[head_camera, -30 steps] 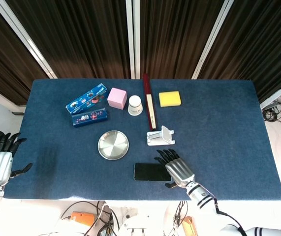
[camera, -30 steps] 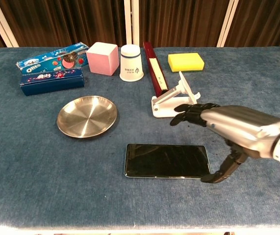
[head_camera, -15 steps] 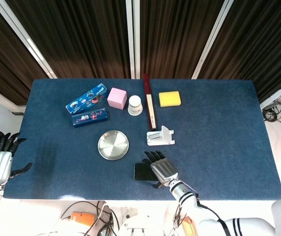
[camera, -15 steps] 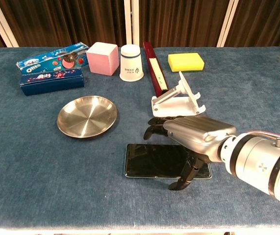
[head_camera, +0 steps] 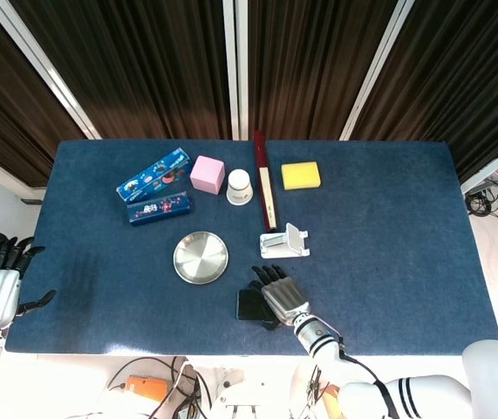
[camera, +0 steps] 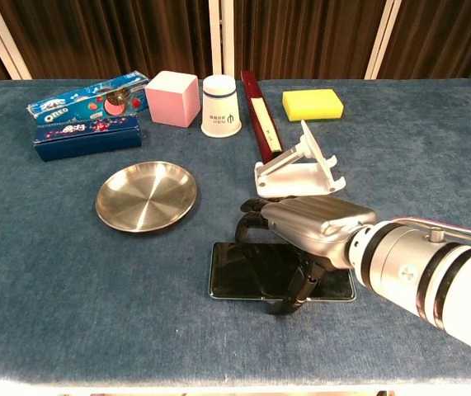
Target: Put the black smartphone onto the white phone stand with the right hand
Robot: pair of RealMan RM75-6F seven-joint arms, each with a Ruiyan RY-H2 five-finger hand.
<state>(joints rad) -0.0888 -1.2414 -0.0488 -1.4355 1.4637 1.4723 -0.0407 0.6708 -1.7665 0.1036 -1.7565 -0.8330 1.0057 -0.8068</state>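
Black smartphone (camera: 251,271) flat under right hand (camera: 305,227)

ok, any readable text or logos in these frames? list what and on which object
"OREO": on the upper blue cookie box, chest view.
Lower blue box: white print, too blurred to read.
White paper cup: small dark logo, not legible.
Dark red box: pale label strip, marks too small to read.
Nothing readable on the black smartphone or white phone stand.
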